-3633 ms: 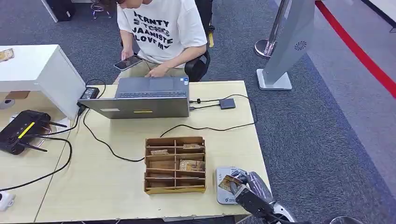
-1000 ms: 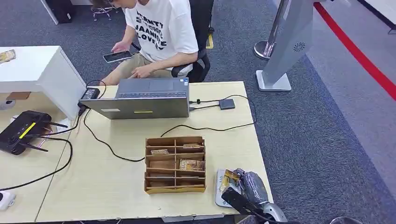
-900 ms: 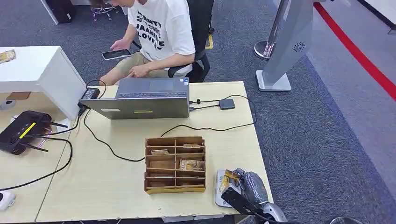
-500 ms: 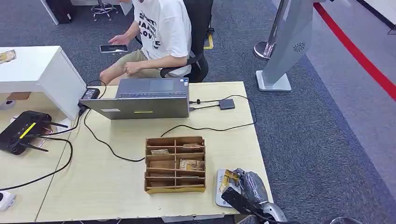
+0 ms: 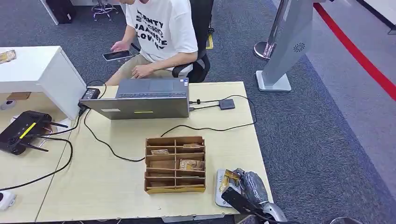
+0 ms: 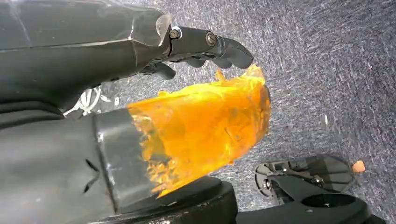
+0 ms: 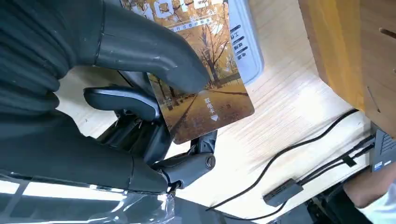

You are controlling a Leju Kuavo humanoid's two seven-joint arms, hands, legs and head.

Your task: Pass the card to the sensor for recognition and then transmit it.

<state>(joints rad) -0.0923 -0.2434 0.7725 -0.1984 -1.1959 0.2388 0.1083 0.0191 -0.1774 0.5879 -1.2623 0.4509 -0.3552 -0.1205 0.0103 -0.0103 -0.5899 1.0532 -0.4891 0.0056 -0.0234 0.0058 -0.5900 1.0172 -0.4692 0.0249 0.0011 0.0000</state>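
Note:
My right hand (image 5: pixel 248 187) sits at the table's near right corner and pinches a card (image 5: pixel 230 178) printed with an autumn tree avenue. The card hangs tilted just above the grey sensor pad (image 5: pixel 220 191) lying on the table. In the right wrist view the thumb (image 7: pixel 140 46) presses on the card (image 7: pixel 205 93), whose free end juts over the sensor (image 7: pixel 246 44) and the table top. My left hand (image 6: pixel 177 84) hangs over the carpet with nothing in it, an orange wrap on its thumb (image 6: pixel 205 126) and the fingers (image 6: pixel 210 44) apart from it.
A wooden compartment box (image 5: pixel 175 164) with several cards stands just left of the sensor. Behind it are a laptop (image 5: pixel 142 100), black cables (image 5: pixel 205 127) and a small adapter (image 5: pixel 227 103). A seated person (image 5: pixel 161 32) holds a phone beyond the table (image 5: pixel 107 177). A router (image 5: pixel 21 130) lies far left.
My right hand raised and tilted the card slightly over the sensor since the oldest frame, then stayed still. The person behind the table turned in the chair to the left and is still turned that way.

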